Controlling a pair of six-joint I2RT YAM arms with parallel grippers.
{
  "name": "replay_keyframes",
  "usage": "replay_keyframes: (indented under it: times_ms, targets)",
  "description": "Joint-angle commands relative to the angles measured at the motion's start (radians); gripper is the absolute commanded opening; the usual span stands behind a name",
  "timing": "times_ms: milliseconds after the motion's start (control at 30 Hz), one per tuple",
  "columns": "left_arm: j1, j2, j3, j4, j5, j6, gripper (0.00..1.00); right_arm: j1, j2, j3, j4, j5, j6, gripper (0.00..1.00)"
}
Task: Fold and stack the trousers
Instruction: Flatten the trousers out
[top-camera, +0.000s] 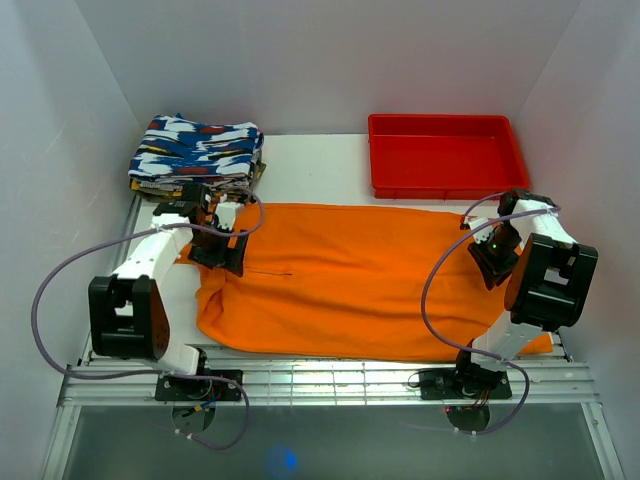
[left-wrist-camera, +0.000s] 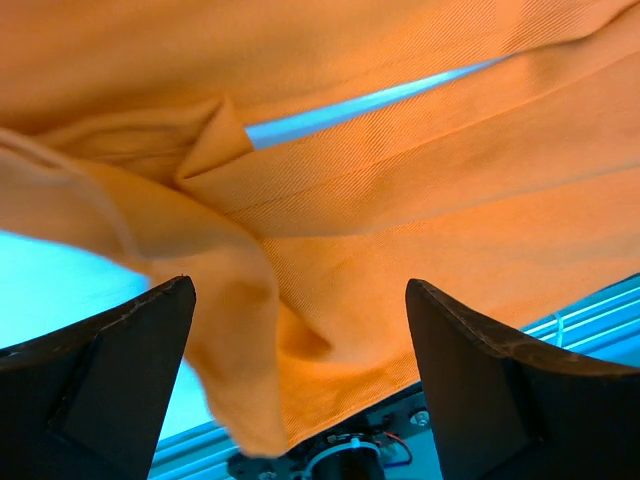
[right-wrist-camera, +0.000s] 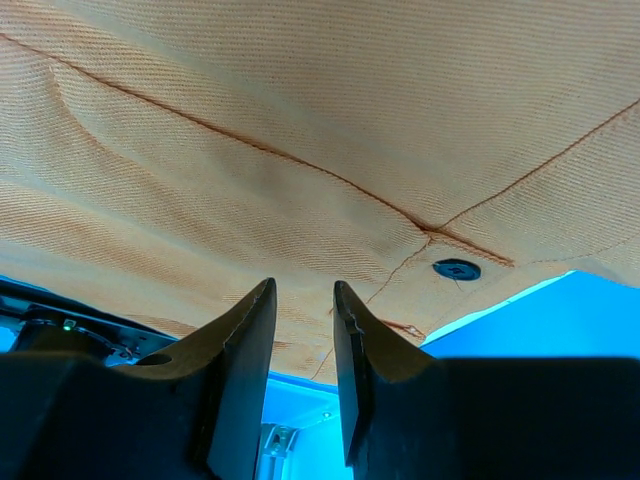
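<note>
Two pincers stand at opposite ends of the large plain bright-orange cloth trousers (top-camera: 350, 290), which lie spread lengthwise on the white surface (top-camera: 310, 165), filling the span between them. The left pincer (top-camera: 218, 250) stands wide, its dark fingers (left-wrist-camera: 110, 380) well apart with nothing clamped. Just ahead of it a loose fold of the orange cloth is bunched toward its left finger, and a slit of bare surface shows farther ahead between the layers. This wide stance probably suits taking the bunched edge in one bite. The right pincer (right-wrist-camera: 304, 290) is narrow, with only a slim gap between its fingers. No cloth is seen in that gap, so it holds nothing that shows. Ahead of it and slightly to its right lies a small dark round button (right-wrist-camera: 457, 269) where two seams meet, which suggests this is the waist end. Whether the fingertips touch the cloth cannot be told. Beyond the left pincer sits a stack of blue, white and red patterned folded clothes (top-camera: 195, 155), the likely place for stacking. Beyond the right pincer sits a rigid red plastic tray (top-camera: 440, 122).
</note>
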Motion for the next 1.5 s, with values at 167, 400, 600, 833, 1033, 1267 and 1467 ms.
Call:
replay_keyframes:
  times_ms: [167,400,600,833,1033,1267,1467]
  targets:
    - [0.048,-0.142,0.096,-0.053,-0.024,0.053,0.93,0.005,-0.041,-0.030,-0.011,-0.026,0.001,0.36]
    - [0.353,-0.028,0.102,-0.120,0.094,0.084,0.67,0.005,-0.058,-0.047,-0.001,-0.026,-0.004,0.36]
    - [0.448,0.063,0.046,-0.153,0.259,0.107,0.61,0.003,-0.060,-0.062,0.005,-0.026,-0.004,0.36]
    - [0.448,0.085,0.004,-0.140,0.307,0.136,0.59,0.005,-0.058,-0.071,0.010,-0.023,-0.004,0.36]
    - [0.448,0.138,-0.025,-0.117,0.370,0.166,0.50,0.003,-0.051,-0.068,0.010,-0.020,0.001,0.36]
    - [0.406,0.123,-0.045,-0.131,0.452,0.246,0.33,0.005,-0.041,-0.065,0.012,-0.019,0.001,0.36]
    - [0.292,0.049,-0.078,-0.059,0.266,0.226,0.46,0.005,-0.025,-0.042,0.004,-0.026,0.006,0.36]
